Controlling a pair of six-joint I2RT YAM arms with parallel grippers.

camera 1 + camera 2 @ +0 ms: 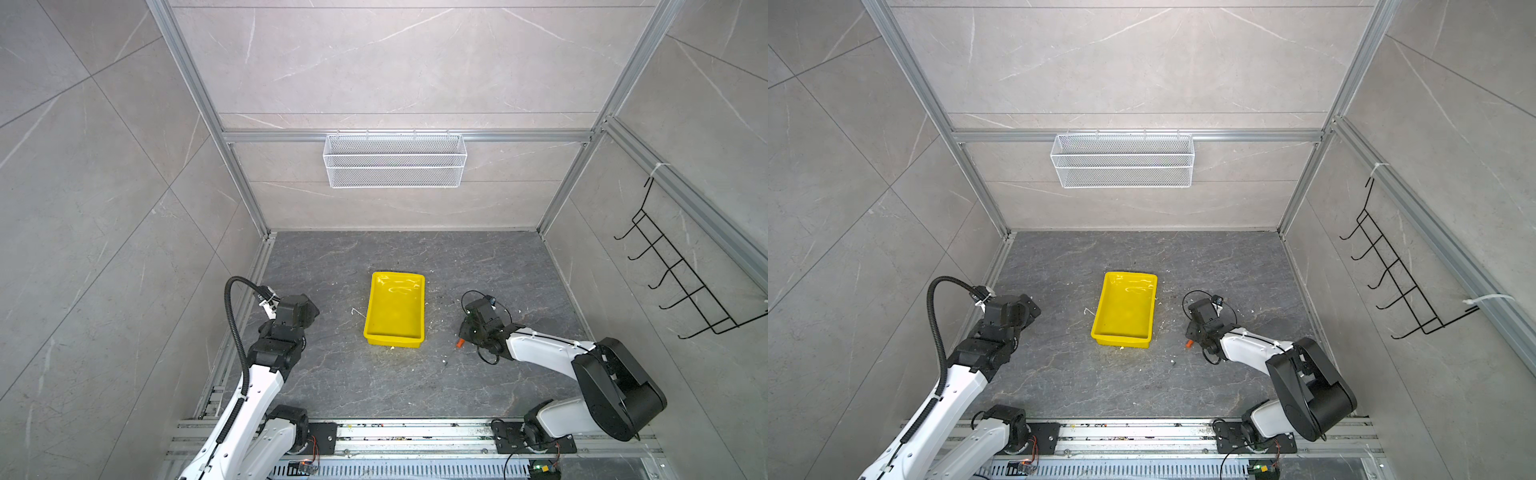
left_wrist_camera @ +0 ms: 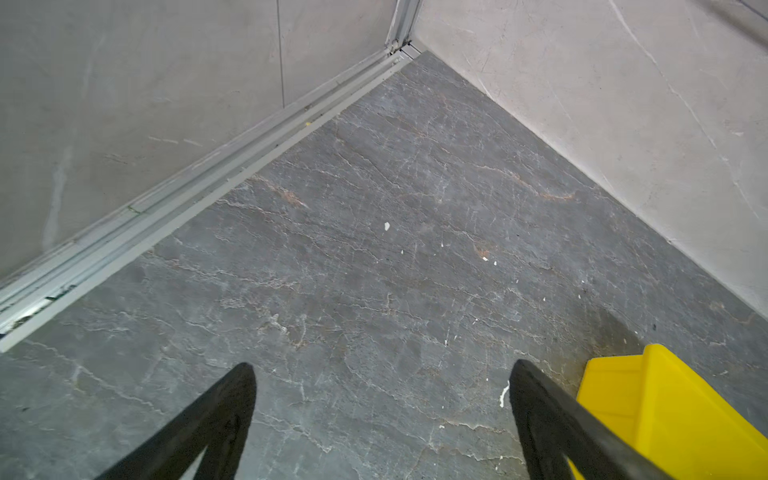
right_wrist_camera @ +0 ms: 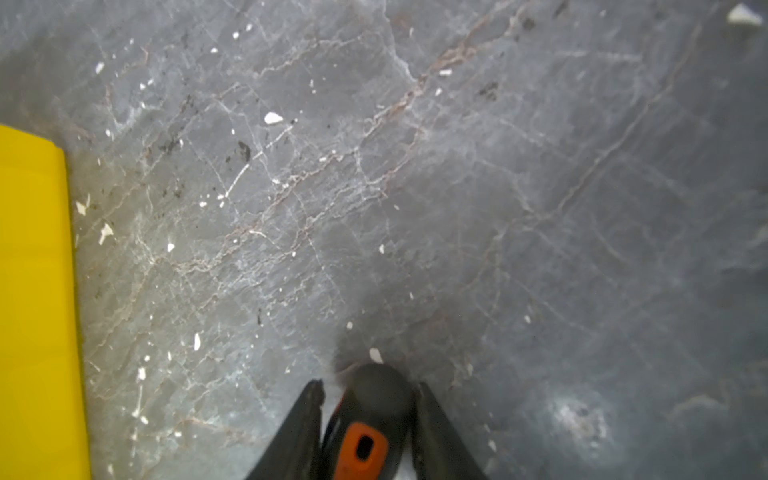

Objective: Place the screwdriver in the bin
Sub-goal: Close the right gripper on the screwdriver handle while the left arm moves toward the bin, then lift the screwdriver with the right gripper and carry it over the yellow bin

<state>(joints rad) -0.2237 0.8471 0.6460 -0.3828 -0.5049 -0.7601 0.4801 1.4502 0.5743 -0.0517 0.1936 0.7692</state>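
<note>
**Right claw pinched on the screwdriver, bin to its left**

Here the right claw (image 3: 369,388) sits low over the desk (image 1: 415,386), its two fingers drawn in close on either side of the screwdriver (image 3: 361,440). They pinch the orange handle just behind the black end cap. In both top views only a bit of orange (image 1: 460,343) (image 1: 1189,343) shows at the claw's near side. The thin shaft is too faint to follow, and I cannot tell whether the tool is resting on the desk or held just off it.

The bin (image 1: 395,307) (image 1: 1124,307) stands empty at the middle of the desk, its long sides running front to back. It is to the left of the screwdriver and apart from it. A strip of bare, chip-speckled stone lies between the bin's right wall (image 3: 33,291) and the claw.

The left claw (image 2: 382,369) hangs wide open with nothing between its fingers. It is close to the aluminium rail (image 2: 199,187) along the left wall. One corner of the bin (image 2: 665,399) shows just past one finger, not touching it.

Bare desk runs from the bin's far rim to the back wall and from its near rim to the front rail. A white wire basket (image 1: 395,160) hangs high on the back wall. A black hook rack (image 1: 685,282) hangs on the right wall, above the right arm.
</note>
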